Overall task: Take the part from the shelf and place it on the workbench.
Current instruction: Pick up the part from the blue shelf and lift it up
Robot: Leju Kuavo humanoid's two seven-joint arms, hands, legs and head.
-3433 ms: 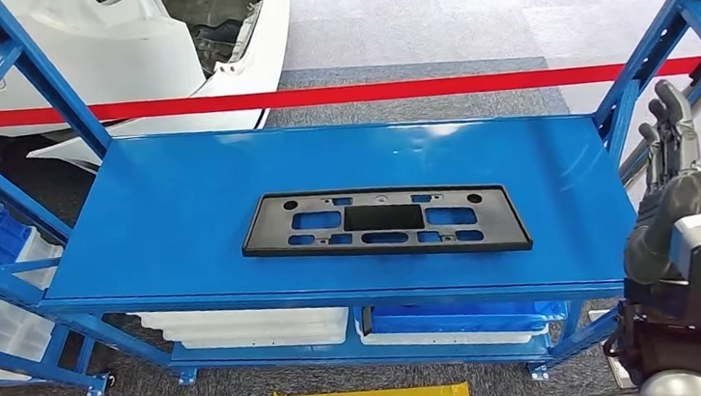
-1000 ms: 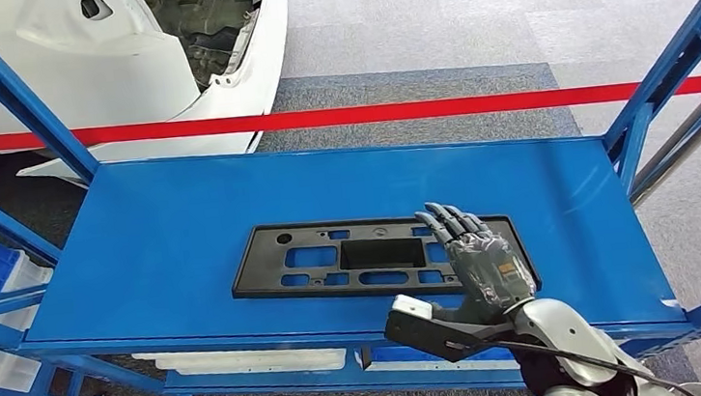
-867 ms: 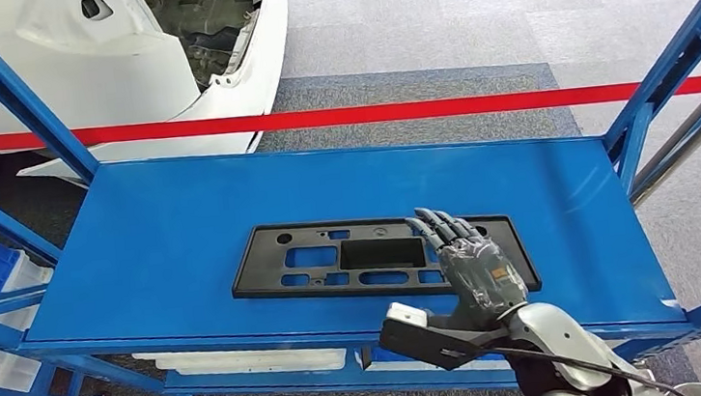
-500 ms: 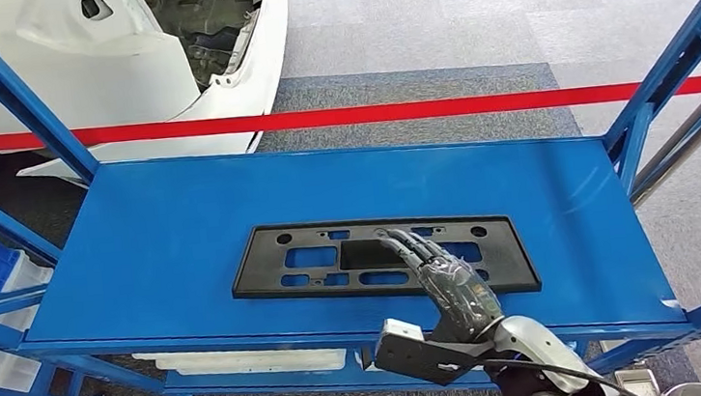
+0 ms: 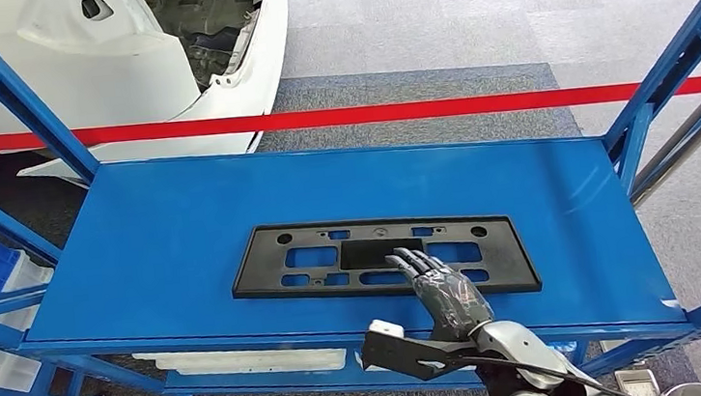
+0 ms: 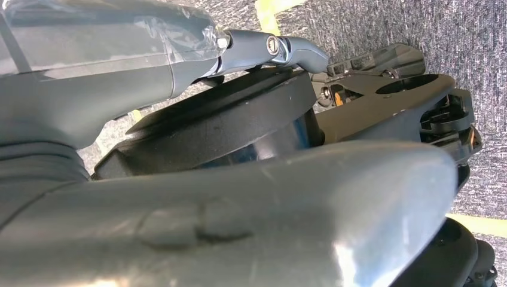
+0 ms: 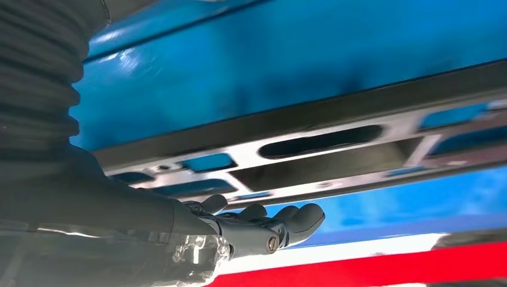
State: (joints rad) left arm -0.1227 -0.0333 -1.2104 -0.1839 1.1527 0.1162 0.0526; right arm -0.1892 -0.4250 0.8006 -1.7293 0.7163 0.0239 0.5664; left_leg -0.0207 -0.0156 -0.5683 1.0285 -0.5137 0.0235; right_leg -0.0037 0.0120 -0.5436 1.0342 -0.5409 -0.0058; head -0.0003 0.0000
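One black part [image 5: 384, 259], a long flat frame with cutouts, lies on the blue shelf [image 5: 165, 226] toward its front edge. From the head view the right hand [image 5: 441, 289] reaches in over the front edge and lies over the part's near rim, right of its middle, fingers [image 5: 411, 263] stretched out and a little apart, grasping nothing. Whether the fingertips actually touch the plastic cannot be told from up there. The right wrist view looks along the shelf surface instead: the fingers [image 7: 281, 224] are loosely extended just beside the part [image 7: 311, 152], nothing between them, with a red barrier tape [image 7: 382, 263] beyond. That tape [image 5: 348, 116] runs behind the shelf in the head view, with a white car body [image 5: 120, 55] past it. The left wrist view shows the left hand [image 6: 179, 72] hanging over grey carpet [image 6: 388, 24]; its finger state cannot be told.
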